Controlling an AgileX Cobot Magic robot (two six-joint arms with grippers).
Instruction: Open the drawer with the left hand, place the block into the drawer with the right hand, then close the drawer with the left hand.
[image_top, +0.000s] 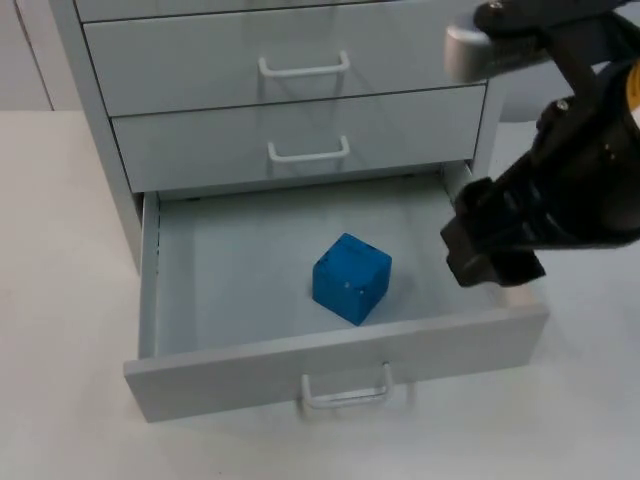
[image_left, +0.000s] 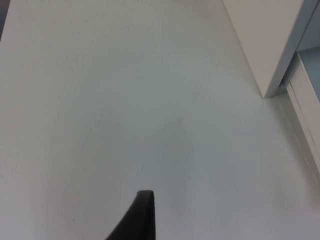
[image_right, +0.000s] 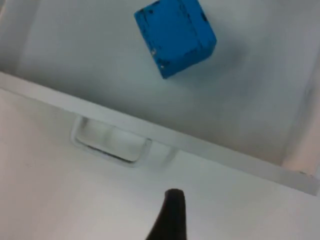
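Observation:
The lowest drawer (image_top: 230, 365) of a grey cabinet (image_top: 200, 150) stands pulled out. A blue block (image_top: 351, 278) lies on the drawer's floor, right of the middle and turned at an angle, with nothing touching it. My right gripper (image_top: 490, 245) hangs above the drawer's right side wall, apart from the block. Its wrist view looks down on the block (image_right: 175, 36), the drawer's front panel (image_right: 210, 150) and the handle (image_right: 110, 142). My left gripper (image_left: 141, 216) waits over the bare table to the left of the cabinet, whose corner (image_left: 265, 45) is in its wrist view.
Two shut drawers with white handles (image_top: 305, 68) (image_top: 308, 152) sit above the pulled-out one. The drawer's handle (image_top: 346, 390) faces the table's near edge. White table top (image_top: 60, 300) lies to the left of the cabinet and in front of the drawer.

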